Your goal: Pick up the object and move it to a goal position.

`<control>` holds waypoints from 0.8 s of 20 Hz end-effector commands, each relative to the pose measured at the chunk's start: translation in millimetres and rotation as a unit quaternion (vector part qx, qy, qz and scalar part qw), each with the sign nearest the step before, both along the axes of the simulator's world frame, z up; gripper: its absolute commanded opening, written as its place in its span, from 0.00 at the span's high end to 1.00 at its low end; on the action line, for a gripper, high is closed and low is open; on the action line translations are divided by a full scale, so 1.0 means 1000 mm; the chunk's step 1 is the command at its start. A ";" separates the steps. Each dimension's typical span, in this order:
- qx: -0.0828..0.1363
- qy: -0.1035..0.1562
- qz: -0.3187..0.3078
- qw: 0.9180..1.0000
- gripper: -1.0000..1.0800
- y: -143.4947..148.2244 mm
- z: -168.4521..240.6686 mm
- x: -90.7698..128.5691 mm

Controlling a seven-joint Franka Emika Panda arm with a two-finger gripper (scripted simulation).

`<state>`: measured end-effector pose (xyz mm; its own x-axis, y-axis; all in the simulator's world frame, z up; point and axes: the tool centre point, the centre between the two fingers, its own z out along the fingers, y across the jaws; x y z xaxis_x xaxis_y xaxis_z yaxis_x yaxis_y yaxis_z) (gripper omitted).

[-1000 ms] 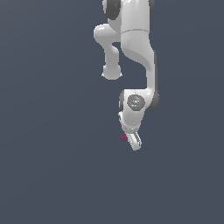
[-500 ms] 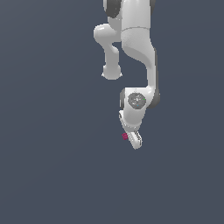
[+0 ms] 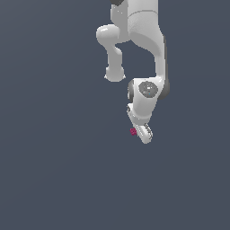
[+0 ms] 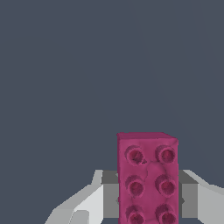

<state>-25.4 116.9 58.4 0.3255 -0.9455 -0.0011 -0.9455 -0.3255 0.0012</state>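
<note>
The magenta-pink studded brick (image 4: 148, 177) fills the lower middle of the wrist view, clamped between my two fingers; one grey pad (image 4: 110, 194) presses each long side. In the exterior view the brick (image 3: 133, 131) is a tiny pink spot at the tip of my white gripper (image 3: 140, 133), below the arm's wrist joint (image 3: 147, 90). The gripper is shut on the brick and holds it off the dark grey floor (image 3: 54, 170). Most of the brick is hidden by the gripper in the exterior view.
The white arm (image 3: 139, 40) comes down from the top of the exterior view. Plain dark grey ground (image 4: 87, 65) lies all around with no other object in view.
The gripper with the brick has moved slightly up in the exterior view, and the wrist has turned a little. The grip has not changed.
</note>
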 end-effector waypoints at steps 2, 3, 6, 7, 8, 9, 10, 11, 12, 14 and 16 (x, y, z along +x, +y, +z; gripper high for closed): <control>0.000 0.000 0.000 1.000 1.00 0.014 0.024 -0.017; 0.000 0.000 0.000 1.000 1.00 0.019 0.031 -0.022; 0.000 0.000 0.000 1.000 1.00 0.031 0.052 -0.036; 0.000 0.000 0.000 1.000 1.00 0.035 0.058 -0.040; 0.000 0.000 0.000 1.000 1.00 0.038 0.064 -0.044; 0.000 -0.001 0.000 1.000 1.00 0.041 0.070 -0.047; 0.000 -0.001 0.000 1.000 1.00 0.044 0.075 -0.051; 0.000 -0.001 0.000 1.000 1.00 0.047 0.079 -0.054; 0.000 -0.001 0.000 1.000 1.00 0.050 0.084 -0.056; 0.000 -0.001 0.000 1.000 1.00 0.054 0.091 -0.061; 0.000 -0.001 0.000 1.000 1.00 0.058 0.097 -0.065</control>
<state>-86.7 172.0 150.8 0.3269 -0.9451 -0.0006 -0.9451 -0.3269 -0.0005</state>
